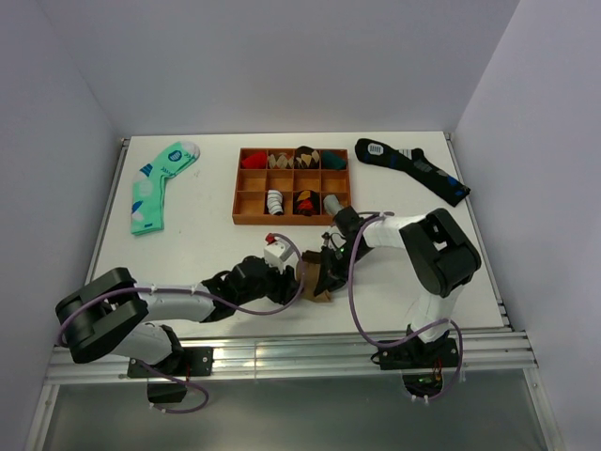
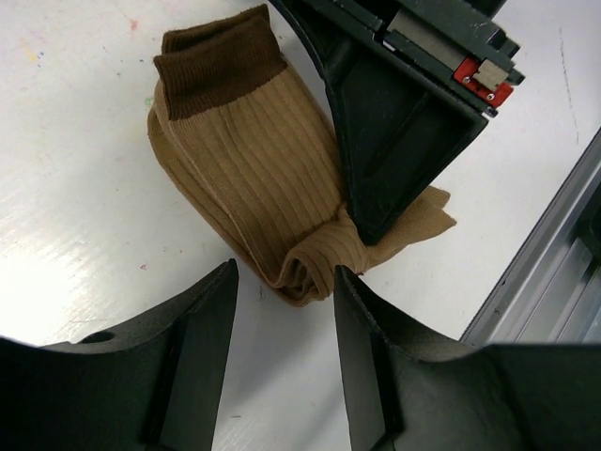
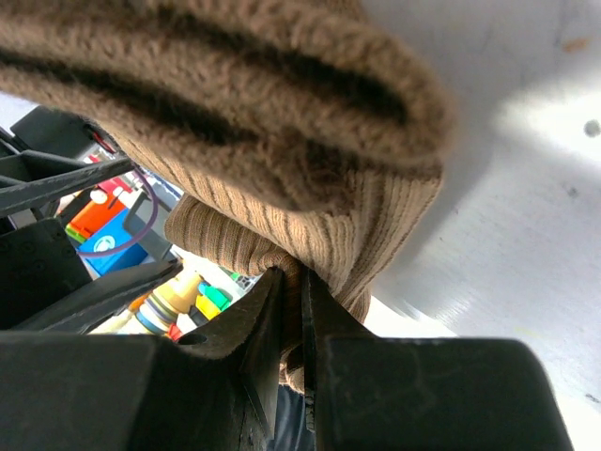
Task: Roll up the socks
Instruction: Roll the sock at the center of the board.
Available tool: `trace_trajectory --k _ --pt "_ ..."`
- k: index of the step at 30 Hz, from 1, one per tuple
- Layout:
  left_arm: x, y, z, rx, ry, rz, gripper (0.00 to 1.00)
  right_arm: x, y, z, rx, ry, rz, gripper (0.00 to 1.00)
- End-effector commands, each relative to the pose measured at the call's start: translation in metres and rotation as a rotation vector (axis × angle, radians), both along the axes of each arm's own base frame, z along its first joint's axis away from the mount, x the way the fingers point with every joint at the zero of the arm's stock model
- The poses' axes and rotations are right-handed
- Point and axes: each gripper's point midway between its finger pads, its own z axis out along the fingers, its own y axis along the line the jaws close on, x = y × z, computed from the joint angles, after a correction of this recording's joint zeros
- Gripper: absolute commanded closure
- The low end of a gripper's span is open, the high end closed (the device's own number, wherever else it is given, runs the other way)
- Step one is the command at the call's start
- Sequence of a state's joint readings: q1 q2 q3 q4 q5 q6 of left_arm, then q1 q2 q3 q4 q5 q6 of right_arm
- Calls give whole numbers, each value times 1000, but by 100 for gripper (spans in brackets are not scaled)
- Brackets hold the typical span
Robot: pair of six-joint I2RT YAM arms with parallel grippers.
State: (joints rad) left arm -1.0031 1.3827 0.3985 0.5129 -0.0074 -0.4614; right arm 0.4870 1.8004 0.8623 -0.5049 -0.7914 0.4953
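The left gripper (image 2: 282,282) is hovering with jaws apart and empty, just short of the socks (image 2: 249,160), which are lying on the table (image 2: 75,235) near its front edge. The right gripper (image 3: 293,282) is clamping only a thin fold at their bunched end. That pinch is risking a slip, letting the loose roll spring open; the close-set grippers could also collide.

No legible text, number or brand appears in any view. Mint-green sock (image 1: 158,188), at ten o'clock on the desk (image 1: 207,254): blue oval badges carrying white marks, too small to read. Dark navy sock (image 1: 413,169), at one o'clock on the desk: white patch with fine dark lines near the cuff, likewise too small to read
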Motion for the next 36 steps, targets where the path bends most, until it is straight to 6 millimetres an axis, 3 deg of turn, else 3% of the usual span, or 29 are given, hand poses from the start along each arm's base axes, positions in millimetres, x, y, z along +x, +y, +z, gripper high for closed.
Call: trace_trajectory --k 1,20,36 --pt "3 -18 19 -49 -44 -46 49 -8 -8 -4 -43 -34 26 99" --pt "-15 -26 13 -34 -37 -140 51 -21 -10 0 -44 -43 37 99" --pt "-18 -38 18 -83 -72 -134 48 -30 -12 -1 -40 -50 43 99"
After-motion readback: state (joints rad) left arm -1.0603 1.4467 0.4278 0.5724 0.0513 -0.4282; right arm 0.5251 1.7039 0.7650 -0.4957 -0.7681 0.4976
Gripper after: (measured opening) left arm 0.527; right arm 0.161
